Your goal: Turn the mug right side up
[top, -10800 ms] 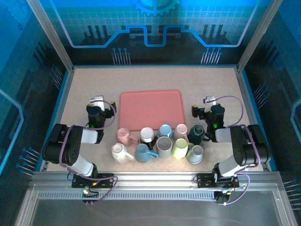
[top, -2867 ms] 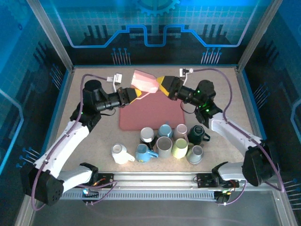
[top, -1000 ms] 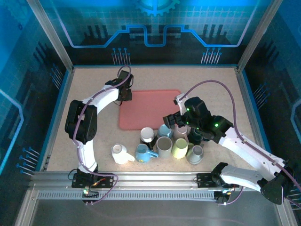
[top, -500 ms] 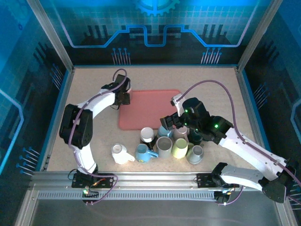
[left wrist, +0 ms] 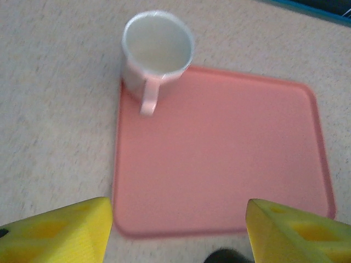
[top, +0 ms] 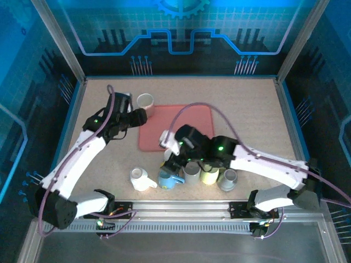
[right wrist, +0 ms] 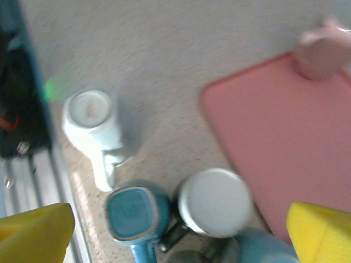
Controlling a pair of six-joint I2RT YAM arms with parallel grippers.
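A pale pink mug (top: 145, 101) stands upright with its mouth up on the far-left corner of the pink tray (top: 184, 123). In the left wrist view the mug (left wrist: 158, 52) shows its empty inside, and its handle points toward my left gripper (left wrist: 178, 233). That gripper is open and holds nothing; it hangs back from the mug (top: 138, 116). My right gripper (top: 170, 159) hovers open over the mug cluster. Below its spread yellow fingers (right wrist: 35, 230) lie an upside-down white mug (right wrist: 90, 118), a blue mug (right wrist: 131, 213) and a white-bottomed mug (right wrist: 215, 203).
Several more mugs crowd the near table: white (top: 140, 178), blue (top: 167, 178), grey (top: 192, 172), yellow-green (top: 209, 174) and grey-blue (top: 227, 178). The pink tray (left wrist: 219, 159) is bare apart from the mug on its corner. Blue walls and metal posts ring the table.
The pink mug now stands upright on the tray's far-left corner and the left gripper has drawn back from it. The right arm has swung left over the mug cluster.
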